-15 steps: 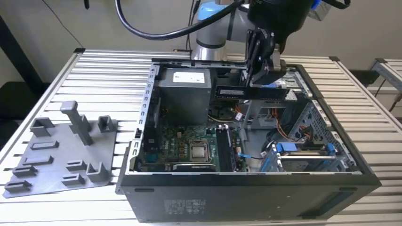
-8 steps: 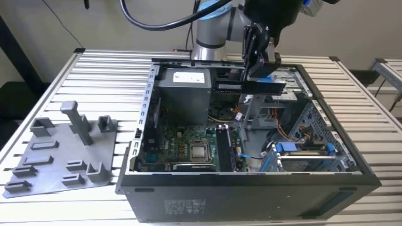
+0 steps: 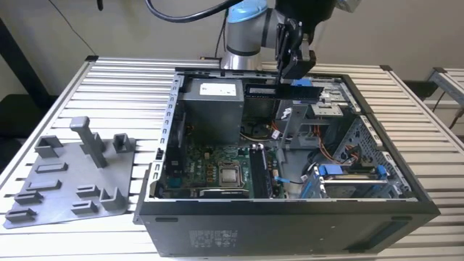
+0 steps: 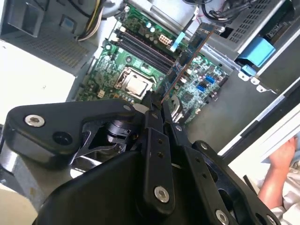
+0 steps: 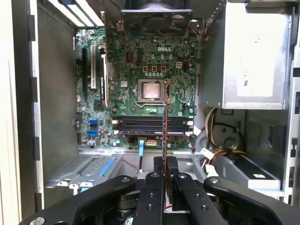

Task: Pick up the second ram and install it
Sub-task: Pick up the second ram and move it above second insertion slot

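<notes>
Black case (image 3: 290, 231) holding motherboard (image 5: 140, 65), gripper (image 5: 166, 163) clamping ram (image 3: 279, 91)

The setting looks like a robotics lab or test workshop rather than a home or office. A workbench (image 3: 108, 81) of ribbed aluminium slats carries an opened desktop computer case (image 3: 290, 228) lying on its side with its motherboard (image 5: 140, 61) exposed, beside a grey plastic fixture plate (image 3: 73, 185) with upright pegs. An industrial robot arm (image 3: 246, 27) stands at the bench's far edge before a plain bare wall (image 3: 406, 32).
</notes>
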You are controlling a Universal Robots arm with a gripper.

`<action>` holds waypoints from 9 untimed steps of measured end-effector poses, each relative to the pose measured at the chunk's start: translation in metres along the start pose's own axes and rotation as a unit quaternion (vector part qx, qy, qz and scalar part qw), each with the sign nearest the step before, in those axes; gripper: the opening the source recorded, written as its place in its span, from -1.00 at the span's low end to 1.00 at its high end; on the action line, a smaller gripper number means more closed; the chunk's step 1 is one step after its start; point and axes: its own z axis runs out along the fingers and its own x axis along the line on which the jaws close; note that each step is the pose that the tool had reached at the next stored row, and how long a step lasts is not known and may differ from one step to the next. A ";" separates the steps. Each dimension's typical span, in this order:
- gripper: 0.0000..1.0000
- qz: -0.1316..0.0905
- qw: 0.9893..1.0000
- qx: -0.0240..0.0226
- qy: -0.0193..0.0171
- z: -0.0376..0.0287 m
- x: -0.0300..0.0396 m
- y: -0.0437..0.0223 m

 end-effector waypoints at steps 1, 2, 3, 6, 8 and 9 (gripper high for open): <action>-0.72 0.000 1.000 0.000 0.000 0.0000 -0.0035 0.0004; -0.72 0.000 1.000 0.000 0.001 0.0000 -0.0069 0.0007; -0.72 0.000 1.000 0.001 0.001 0.0000 -0.0101 0.0010; -0.72 0.000 1.000 0.002 0.001 -0.0001 -0.0171 0.0016; -0.72 0.000 1.000 0.002 0.001 -0.0001 -0.0194 0.0016; -0.72 0.000 1.000 0.002 0.001 -0.0001 -0.0201 0.0016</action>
